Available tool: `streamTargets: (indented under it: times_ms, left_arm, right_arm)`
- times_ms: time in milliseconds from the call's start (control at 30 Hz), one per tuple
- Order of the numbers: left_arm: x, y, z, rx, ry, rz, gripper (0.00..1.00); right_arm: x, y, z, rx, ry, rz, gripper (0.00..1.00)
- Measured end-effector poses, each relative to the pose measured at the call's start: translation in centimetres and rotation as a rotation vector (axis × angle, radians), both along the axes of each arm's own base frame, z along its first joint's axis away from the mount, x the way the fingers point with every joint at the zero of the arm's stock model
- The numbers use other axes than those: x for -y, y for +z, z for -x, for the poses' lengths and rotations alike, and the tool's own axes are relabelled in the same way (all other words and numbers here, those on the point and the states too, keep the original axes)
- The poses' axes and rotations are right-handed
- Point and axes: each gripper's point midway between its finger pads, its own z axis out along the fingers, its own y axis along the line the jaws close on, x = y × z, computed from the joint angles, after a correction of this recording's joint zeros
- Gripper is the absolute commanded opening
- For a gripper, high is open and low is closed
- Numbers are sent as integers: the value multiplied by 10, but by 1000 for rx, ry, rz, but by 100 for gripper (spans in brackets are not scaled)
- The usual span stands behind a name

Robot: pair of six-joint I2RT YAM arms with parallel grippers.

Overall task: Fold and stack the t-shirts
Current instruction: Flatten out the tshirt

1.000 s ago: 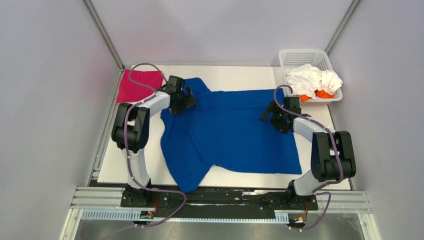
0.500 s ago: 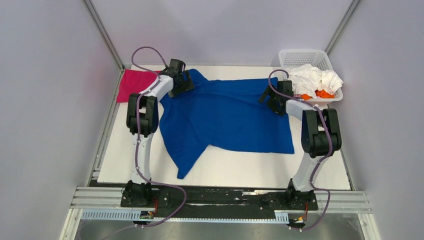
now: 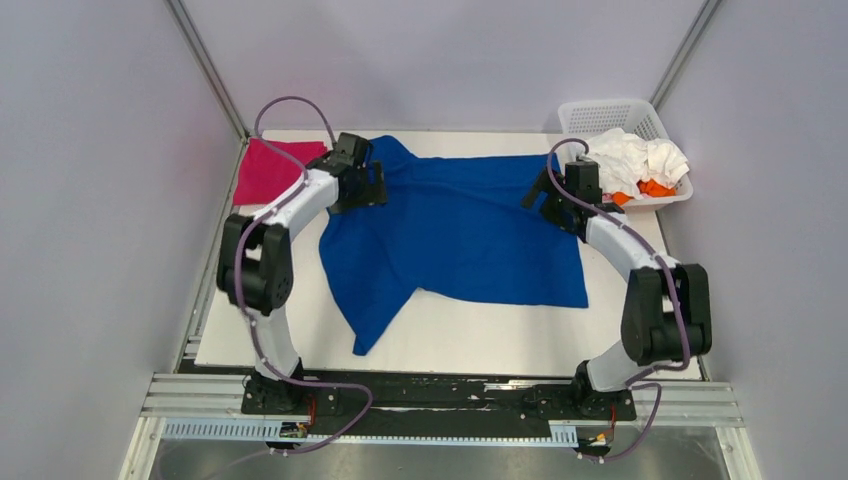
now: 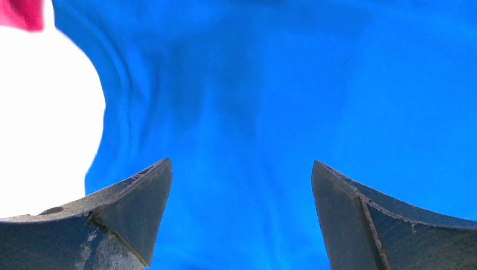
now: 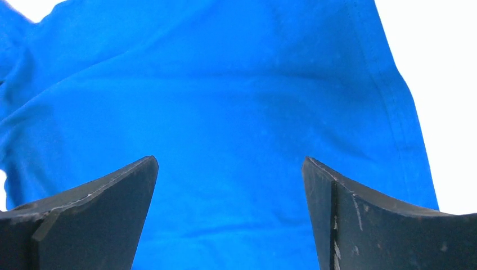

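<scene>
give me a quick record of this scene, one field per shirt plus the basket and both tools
blue t-shirt: spread out on the table, not folded, one sleeve trailing toward the near left
pink t-shirt: lying flat at the far left corner, left of the blue one
basket: far right corner, holds crumpled white cloth and orange cloth
left tool: open, over the blue shirt's far left part, holding nothing
right tool: open, over the shirt's far right part near a hemmed edge, holding nothing
</scene>
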Motion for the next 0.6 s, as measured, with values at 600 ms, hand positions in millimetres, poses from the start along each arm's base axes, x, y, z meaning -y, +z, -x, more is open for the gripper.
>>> streamTargets:
  times_ms: [600]
  left_arm:
    - [44,-30,319,-296,-314,-137,77]
  right_arm:
    - [-13,21,80,45,85,-68,100]
